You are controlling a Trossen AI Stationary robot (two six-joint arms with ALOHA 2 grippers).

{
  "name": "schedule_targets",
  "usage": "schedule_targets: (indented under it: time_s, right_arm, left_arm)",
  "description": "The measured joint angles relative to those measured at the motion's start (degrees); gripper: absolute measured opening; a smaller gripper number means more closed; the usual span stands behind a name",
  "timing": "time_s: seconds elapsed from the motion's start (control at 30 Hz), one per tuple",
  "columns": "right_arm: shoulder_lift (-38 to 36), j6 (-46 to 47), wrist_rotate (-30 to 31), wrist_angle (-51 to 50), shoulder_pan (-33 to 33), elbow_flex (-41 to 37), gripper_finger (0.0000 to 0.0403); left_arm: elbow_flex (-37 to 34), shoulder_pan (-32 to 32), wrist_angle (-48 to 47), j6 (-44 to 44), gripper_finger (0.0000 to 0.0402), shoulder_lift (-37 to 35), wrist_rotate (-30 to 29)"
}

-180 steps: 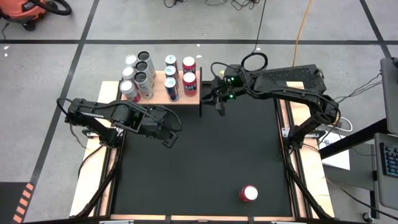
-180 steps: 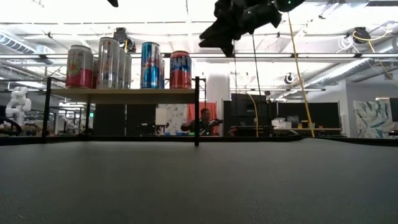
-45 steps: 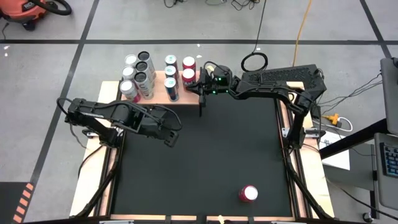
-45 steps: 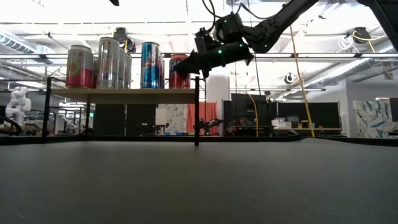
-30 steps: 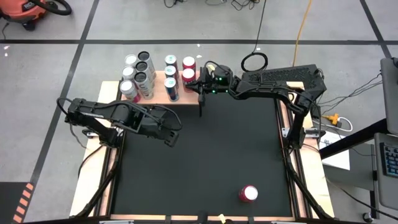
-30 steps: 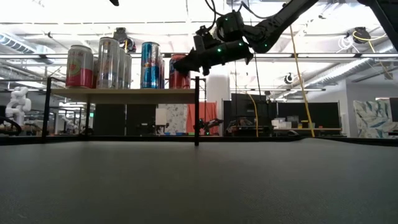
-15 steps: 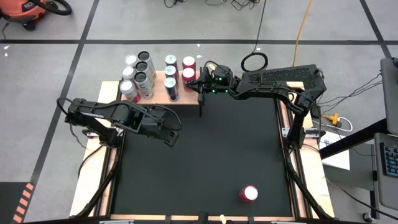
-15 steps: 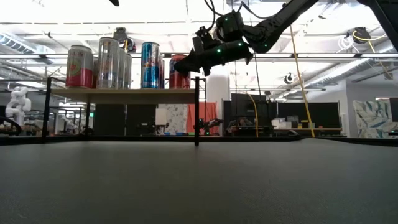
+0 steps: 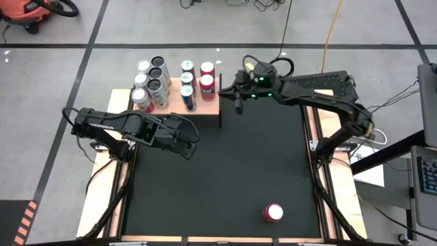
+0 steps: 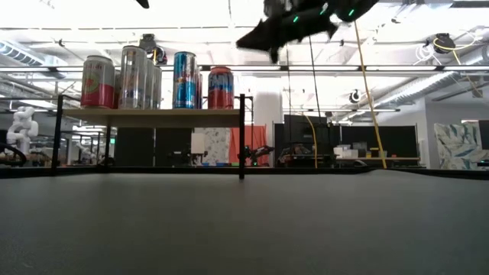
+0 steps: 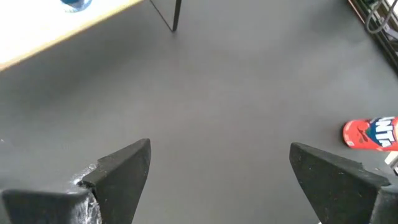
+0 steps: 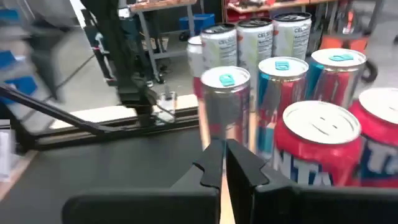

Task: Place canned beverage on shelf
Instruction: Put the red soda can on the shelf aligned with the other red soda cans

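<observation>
The left gripper hangs over the left part of the large black tabletop mat, its arm bent at the elbow, fingers spread wide and empty. Beyond it, the pale natural-wood shelf on thin black supports carries a cluster of upright silver, blue and red beverage cans. Just beside the shelf's right end, the right gripper hovers raised on an outstretched arm, fingers pressed together, empty. A lone red beverage can stands upright on the mat's near right.
</observation>
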Motion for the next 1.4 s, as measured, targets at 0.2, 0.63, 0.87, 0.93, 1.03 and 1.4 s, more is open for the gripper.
schedule_targets:
  time_s: [0.2,0.63,0.87,0.93,1.03,1.4]
  right_arm:
    - [-10.66,3.8,0.04,-19.97,1.91,0.01,0.0]
    - [-26.52,10.68,0.09,-60.17,7.93,0.0,0.0]
    - [-31.79,10.83,0.14,-70.34,11.22,0.0,0.0]
    - [-32.92,9.62,0.18,-71.8,11.76,-0.02,0.0]
    - [-34.4,7.37,0.16,-72.64,11.91,-0.03,0.0]
    - [-37.11,1.55,0.16,-78.01,11.87,-0.03,0.0]
  left_arm:
    - [0.0,-0.26,-0.01,1.01,0.0384,0.0,-1.38]
    - [-0.02,-4.51,1.84,1.14,0.0384,0.0,-1.25]
    - [-0.02,-7.04,11.47,4.27,0.0384,0.4,-2.19]
    - [-0.02,-7.36,13.83,5.66,0.0384,0.72,-2.24]
    - [-0.02,-7.79,17.01,6.18,0.0384,1.59,-2.26]
    - [-0.02,-10.67,29.63,16.98,0.0384,8.44,3.33]
